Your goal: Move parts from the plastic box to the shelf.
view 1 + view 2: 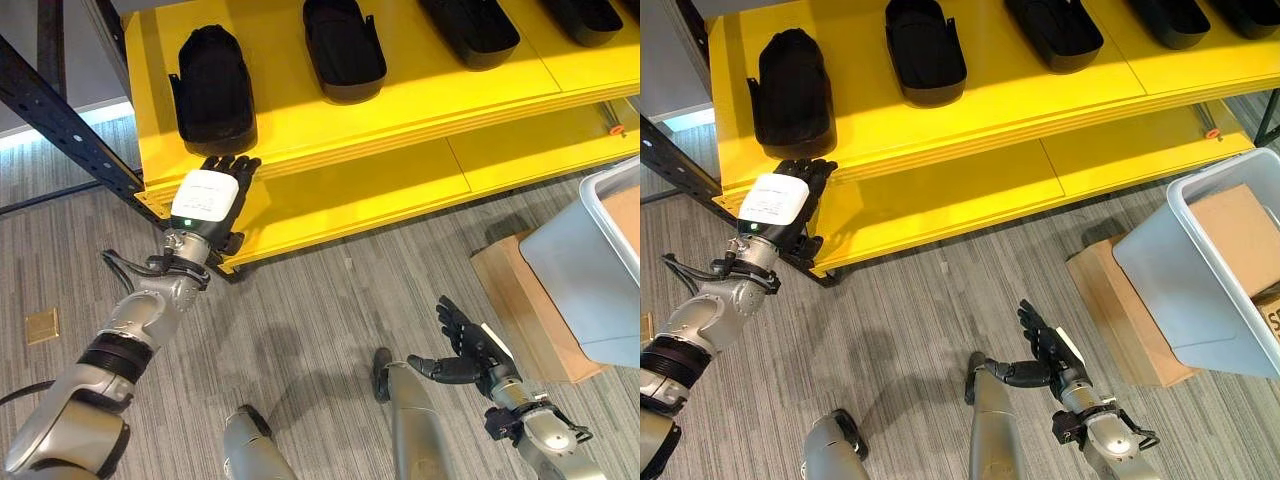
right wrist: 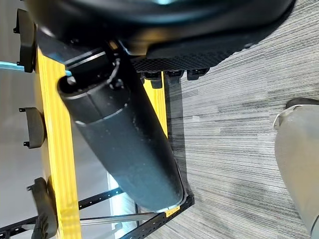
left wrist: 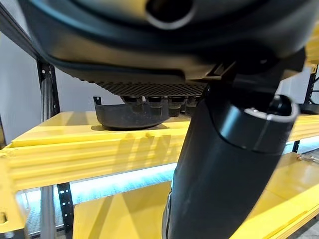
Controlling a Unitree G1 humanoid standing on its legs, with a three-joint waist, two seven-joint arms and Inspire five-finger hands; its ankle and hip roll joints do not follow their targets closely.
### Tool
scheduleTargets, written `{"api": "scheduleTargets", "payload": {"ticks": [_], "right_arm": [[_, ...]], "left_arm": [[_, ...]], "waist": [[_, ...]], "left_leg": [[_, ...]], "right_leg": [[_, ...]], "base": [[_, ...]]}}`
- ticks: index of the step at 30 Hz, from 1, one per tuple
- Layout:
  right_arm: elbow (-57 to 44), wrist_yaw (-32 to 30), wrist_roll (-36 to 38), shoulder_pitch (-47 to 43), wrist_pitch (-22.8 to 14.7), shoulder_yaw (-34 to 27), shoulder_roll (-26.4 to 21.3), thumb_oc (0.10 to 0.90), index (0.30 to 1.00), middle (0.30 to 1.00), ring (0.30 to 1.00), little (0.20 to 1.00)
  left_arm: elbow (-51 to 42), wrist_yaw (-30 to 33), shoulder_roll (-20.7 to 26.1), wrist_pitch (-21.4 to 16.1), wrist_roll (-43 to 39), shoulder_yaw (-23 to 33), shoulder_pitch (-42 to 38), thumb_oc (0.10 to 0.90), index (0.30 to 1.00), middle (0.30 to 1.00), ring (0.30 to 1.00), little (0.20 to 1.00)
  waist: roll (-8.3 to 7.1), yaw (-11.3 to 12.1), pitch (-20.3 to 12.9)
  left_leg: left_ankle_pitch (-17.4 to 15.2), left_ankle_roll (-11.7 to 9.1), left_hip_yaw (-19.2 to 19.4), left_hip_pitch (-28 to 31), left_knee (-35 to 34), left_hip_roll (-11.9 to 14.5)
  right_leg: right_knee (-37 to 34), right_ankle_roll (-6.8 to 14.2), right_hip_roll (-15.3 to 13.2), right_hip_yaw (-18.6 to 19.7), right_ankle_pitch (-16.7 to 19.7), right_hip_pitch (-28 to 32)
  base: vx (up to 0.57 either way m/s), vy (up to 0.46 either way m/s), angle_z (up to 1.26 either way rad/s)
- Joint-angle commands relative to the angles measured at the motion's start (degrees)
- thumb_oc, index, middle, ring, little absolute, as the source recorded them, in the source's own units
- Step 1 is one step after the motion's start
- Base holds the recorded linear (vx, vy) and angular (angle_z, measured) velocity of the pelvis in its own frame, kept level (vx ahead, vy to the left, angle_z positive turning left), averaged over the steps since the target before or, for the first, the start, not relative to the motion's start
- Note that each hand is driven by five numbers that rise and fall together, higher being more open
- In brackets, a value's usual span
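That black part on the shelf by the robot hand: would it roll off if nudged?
Probably not. The black part is a long shell lying flat on the yellow shelf, so it would likely slide rather than roll. It keeps its moulded shape, so it looks stiff, and seemingly light. The left robot hand, fingers straight, sits just before it.

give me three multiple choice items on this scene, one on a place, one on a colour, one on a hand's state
1. Where is the left hand?
A. inside the plastic box
B. at the front edge of the shelf, just before a black part
C. flat on the floor

2. What colour is the shelf?
A. yellow
B. blue
C. white

3. What state is the right hand in?
A. shut on a black part
B. curled round the box rim
C. open, holding nothing

Answers:
1 B, its fingers reach the shelf edge below the leftmost black part.
2 A, both shelf boards are yellow.
3 C, its fingers are spread above the floor, apart from the plastic box.
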Motion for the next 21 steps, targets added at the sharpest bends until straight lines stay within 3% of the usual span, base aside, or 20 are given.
{"api": "scheduleTargets", "payload": {"ticks": [1, 21], "right_arm": [[-5.00, -0.50, -0.39, 1.16, -5.43, -3.54, -1.67, 0.900, 1.000, 1.000, 1.000, 1.000], [-4.75, -0.64, -0.31, 1.48, -5.53, -3.09, -2.21, 0.900, 1.000, 1.000, 1.000, 1.000]], "left_arm": [[-0.63, 3.93, 3.53, 0.69, 0.37, 2.28, -5.31, 0.900, 1.000, 1.000, 1.000, 1.000], [5.22, 4.60, 2.27, 1.13, -3.30, -0.28, -10.63, 0.900, 1.000, 1.000, 1.000, 1.000]], "waist": [[0.27, -0.25, -4.07], [0.10, -0.84, -4.39]], "left_leg": [[6.07, -0.40, -4.77, -4.77, 1.34, 1.52], [5.58, -0.28, -4.74, -5.21, 2.06, 1.44]], "right_leg": [[-2.90, 5.05, -4.03, 3.56, -2.00, 8.76], [-1.74, 4.99, -4.06, 3.98, -2.03, 7.64]], "base": [[0.00, 0.000, 0.00], [0.00, 0.000, 0.00]]}}
